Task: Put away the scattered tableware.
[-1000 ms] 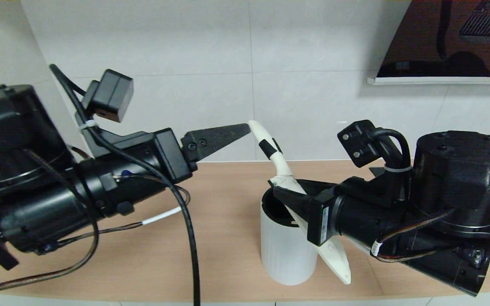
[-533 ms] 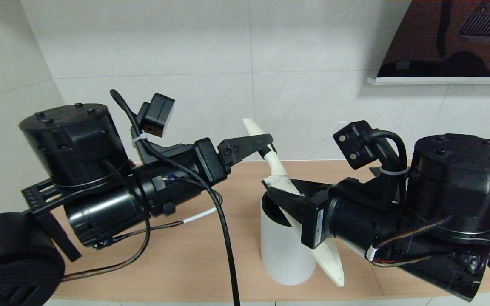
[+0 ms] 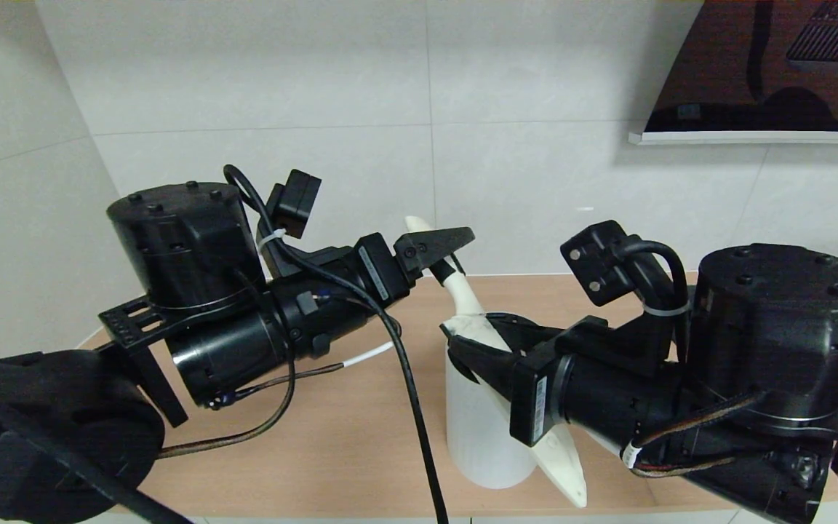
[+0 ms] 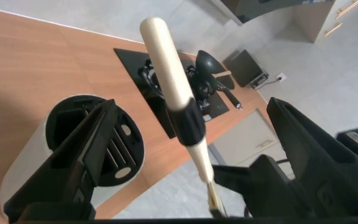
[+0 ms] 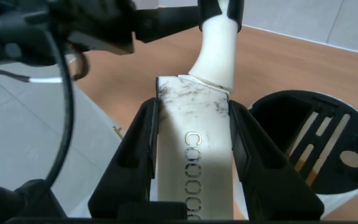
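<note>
Where the head view looks down on the wooden table (image 3: 346, 451), the right pincer (image 3: 471, 339) clamps the blade of a tilted white utensil (image 3: 463, 298) just above a white holder (image 3: 477, 437); the left pincer (image 3: 439, 251) sits at the utensil's handle, near its black band; from the left wrist, that pincer's fingers (image 4: 89, 149) stand wide apart on either side of the handle, not touching it; from the right wrist, both fingers (image 5: 140, 149) press the blade's edges, with the slotted holder just beside.
</note>
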Tool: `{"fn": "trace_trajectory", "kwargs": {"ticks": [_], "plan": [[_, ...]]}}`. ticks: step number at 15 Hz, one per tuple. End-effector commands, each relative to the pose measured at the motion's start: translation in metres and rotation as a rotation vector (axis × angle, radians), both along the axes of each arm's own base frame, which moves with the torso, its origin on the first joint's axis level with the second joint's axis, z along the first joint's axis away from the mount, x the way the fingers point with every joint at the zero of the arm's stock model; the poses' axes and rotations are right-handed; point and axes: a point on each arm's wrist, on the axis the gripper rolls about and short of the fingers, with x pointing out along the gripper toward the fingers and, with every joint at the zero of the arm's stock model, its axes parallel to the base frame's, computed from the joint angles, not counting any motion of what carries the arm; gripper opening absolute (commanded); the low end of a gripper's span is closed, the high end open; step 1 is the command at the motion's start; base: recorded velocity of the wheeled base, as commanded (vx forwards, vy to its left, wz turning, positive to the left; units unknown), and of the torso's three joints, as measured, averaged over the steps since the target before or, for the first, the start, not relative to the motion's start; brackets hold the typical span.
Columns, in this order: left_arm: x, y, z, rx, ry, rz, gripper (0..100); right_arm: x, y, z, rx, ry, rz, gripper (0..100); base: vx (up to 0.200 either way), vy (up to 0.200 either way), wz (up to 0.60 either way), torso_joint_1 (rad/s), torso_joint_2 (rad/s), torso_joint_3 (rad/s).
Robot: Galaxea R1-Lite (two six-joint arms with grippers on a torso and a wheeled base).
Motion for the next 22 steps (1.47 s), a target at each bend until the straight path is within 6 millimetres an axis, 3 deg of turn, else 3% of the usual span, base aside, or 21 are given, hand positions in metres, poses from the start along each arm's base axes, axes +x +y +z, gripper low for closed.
{"fn": "trace_trajectory", "kwargs": {"ticks": [1, 8, 9, 22], "plan": [[0.001, -0.0047, -0.0044, 0.004, 0.004, -0.008, 100, -0.0024, 0.0021, -0.0012, -0.003, 0.002, 0.011, 0, 0.0, 0.0, 0.0, 0.0, 0.0, 0.0], [0.0011, -0.0084, -0.0066, 0.004, 0.003, 0.001, 100, -0.0034, 0.0022, -0.0024, -0.007, 0.005, 0.014, 0, 0.0, 0.0, 0.0, 0.0, 0.0, 0.0], [0.0008, -0.0088, -0.0066, 0.004, 0.003, 0.0, 0, -0.0035, 0.0021, -0.0029, -0.008, 0.006, 0.014, 0, 0.0, 0.0, 0.0, 0.0, 0.0, 0.0], [-0.0009, -0.0087, -0.0051, 0.002, 0.0, -0.003, 0, -0.0027, 0.0008, -0.0033, -0.011, 0.005, 0.008, 0, 0.0, 0.0, 0.0, 0.0, 0.0, 0.0]]}}
